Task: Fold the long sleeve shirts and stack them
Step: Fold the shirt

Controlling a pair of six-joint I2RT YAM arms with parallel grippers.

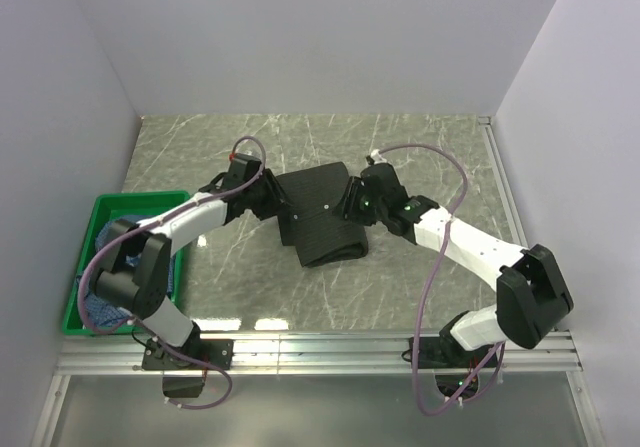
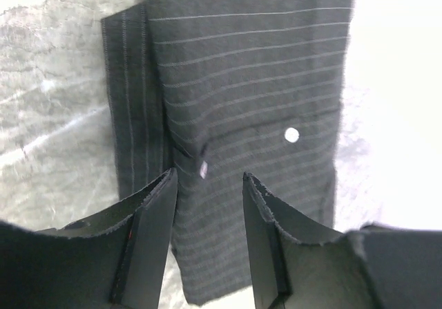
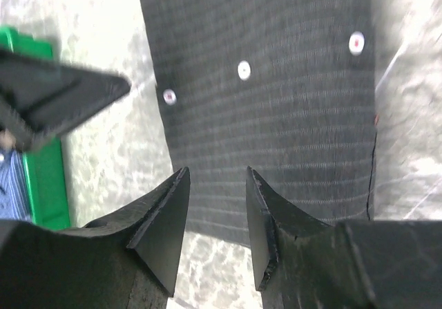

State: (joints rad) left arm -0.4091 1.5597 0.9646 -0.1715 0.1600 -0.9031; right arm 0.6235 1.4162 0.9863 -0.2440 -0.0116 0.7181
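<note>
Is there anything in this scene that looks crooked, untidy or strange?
Only small things. The folded black shirt is uneven: a lower layer sticks out along one side edge. The blue shirt lies bunched in the green crate, not yet folded.

One black pinstriped cloth shirt [image 1: 320, 222] and one blue checked cloth shirt [image 1: 98, 312]: two shirts. One green plastic crate [image 1: 140, 197], at eight o'clock. Two white-and-black robot arms [image 1: 470, 247].
</note>
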